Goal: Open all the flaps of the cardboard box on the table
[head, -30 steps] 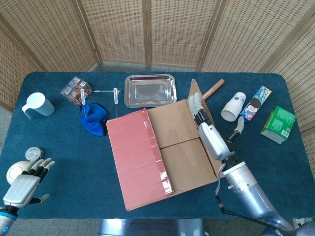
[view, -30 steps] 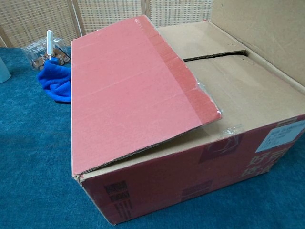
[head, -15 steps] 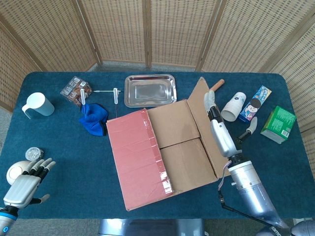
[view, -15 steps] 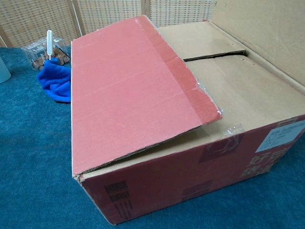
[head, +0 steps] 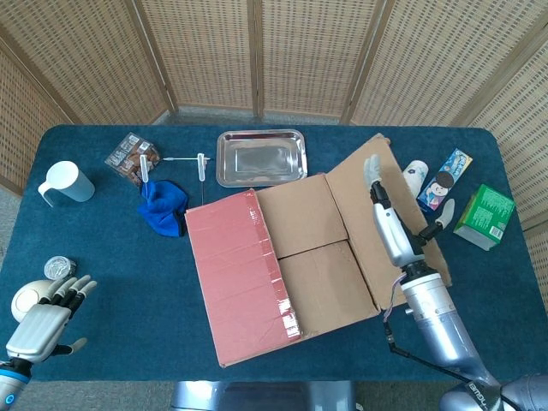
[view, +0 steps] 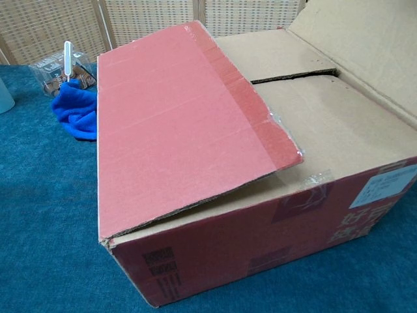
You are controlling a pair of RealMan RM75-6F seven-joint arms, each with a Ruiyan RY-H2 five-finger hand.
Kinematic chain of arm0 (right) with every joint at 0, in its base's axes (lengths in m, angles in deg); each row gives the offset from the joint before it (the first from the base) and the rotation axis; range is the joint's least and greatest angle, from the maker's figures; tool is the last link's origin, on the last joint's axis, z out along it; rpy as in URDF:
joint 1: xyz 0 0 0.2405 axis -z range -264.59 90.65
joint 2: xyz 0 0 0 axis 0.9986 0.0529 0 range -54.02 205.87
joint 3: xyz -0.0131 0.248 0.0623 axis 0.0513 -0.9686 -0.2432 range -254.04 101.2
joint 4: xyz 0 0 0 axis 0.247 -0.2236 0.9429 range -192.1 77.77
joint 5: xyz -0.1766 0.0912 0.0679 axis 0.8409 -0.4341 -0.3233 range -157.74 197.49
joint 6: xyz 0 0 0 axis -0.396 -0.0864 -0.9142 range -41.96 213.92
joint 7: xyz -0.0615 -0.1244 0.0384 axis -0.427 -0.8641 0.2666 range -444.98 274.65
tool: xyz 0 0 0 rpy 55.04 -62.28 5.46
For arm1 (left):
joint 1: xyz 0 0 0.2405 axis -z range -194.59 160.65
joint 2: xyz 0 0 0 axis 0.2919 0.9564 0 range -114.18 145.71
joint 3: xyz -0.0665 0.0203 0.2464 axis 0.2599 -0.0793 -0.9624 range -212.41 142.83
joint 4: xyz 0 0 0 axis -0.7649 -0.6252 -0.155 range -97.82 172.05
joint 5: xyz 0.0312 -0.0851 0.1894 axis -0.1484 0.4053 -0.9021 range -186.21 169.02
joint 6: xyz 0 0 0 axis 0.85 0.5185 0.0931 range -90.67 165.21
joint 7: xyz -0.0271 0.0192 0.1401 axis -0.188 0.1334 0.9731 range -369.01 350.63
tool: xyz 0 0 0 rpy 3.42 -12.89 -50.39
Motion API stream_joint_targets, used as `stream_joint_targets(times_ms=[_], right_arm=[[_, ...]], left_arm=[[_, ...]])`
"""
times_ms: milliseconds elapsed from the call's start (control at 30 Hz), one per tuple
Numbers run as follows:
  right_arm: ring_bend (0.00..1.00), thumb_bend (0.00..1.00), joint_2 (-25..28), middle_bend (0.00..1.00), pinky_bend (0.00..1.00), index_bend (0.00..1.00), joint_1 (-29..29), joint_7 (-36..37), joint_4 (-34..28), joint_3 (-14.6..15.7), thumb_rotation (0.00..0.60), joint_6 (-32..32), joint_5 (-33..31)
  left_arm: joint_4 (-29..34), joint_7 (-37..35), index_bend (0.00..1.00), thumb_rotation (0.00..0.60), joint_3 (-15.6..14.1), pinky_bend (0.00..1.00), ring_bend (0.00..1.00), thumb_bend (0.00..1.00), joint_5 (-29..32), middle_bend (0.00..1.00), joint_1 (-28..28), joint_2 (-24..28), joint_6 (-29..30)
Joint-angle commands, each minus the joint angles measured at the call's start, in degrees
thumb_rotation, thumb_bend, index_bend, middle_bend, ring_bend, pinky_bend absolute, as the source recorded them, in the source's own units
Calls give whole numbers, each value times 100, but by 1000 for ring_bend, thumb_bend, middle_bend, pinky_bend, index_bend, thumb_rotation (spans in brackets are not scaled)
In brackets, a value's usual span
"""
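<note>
one cardboard box [head: 282, 265] sits mid-table, and everything else is placed from it. it shows four flaps: one red, taped, creased flap [head: 240, 278] lying over its left half, two plain brown inner flaps [head: 304, 214] still flat, and one brown flap [head: 377, 201] folded out to its right. the right hand [head: 390, 224] lies flat on that outer flap, fingers straight, gripping nothing. the left hand [head: 43, 312] hovers far left of the box, fingers spread, empty. behind the box: one shiny rectangular metal tray [head: 260, 157]. left of it: one crumpled blue cloth [head: 163, 207], one pale mug [head: 66, 182].
</note>
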Motion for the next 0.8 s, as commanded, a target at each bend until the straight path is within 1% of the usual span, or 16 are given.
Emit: stream_joint_targets(times_ms=[33, 133, 200, 267, 333, 367, 467, 700, 800], right_arm=[[0, 1, -35, 0, 0, 0, 7, 108, 145, 74, 600, 103, 13], [0, 1, -6, 0, 0, 0, 49, 457, 369, 157, 600, 306, 171], [0, 23, 34, 0, 0, 0, 93, 671, 439, 185, 600, 350, 323], [0, 122, 93, 0, 4, 0, 155, 1011, 463, 189, 600, 414, 509], [0, 173, 190, 0, 25, 0, 239, 1538, 517, 174, 600, 522, 768], [0, 167, 287, 0, 38, 1, 323, 1866, 556, 178, 600, 553, 893], [0, 146, 454, 0, 42, 0, 477, 2352, 639, 175, 600, 625, 953], [0, 99, 768, 0, 43, 0, 685, 2870, 649, 99, 600, 685, 914], [0, 97, 914, 0, 42, 0, 754, 3116, 657, -2, 600, 722, 819]], left_arm=[[-8, 0, 0, 600, -2, 0, 0, 0, 7, 0, -1, -3, -7], [-16, -6, 1, 600, 3, 0, 0, 0, 21, 0, -1, -11, -13], [-15, -8, 0, 600, 8, 0, 0, 0, 28, 0, -1, -13, -11], [-9, -14, 0, 600, 15, 0, 0, 0, 34, 0, 1, -11, -9], [-8, -22, 0, 600, 20, 0, 0, 0, 30, 0, 1, -7, 3], [-11, -27, 0, 600, 18, 0, 0, 0, 25, 0, 3, -5, 4], [5, -67, 0, 600, 18, 0, 0, 0, 9, 0, 0, 9, 26], [17, -63, 0, 600, -13, 0, 0, 0, -66, 0, -28, 18, 97], [24, -42, 0, 600, -17, 0, 0, 0, -82, 0, -24, 9, 94]])
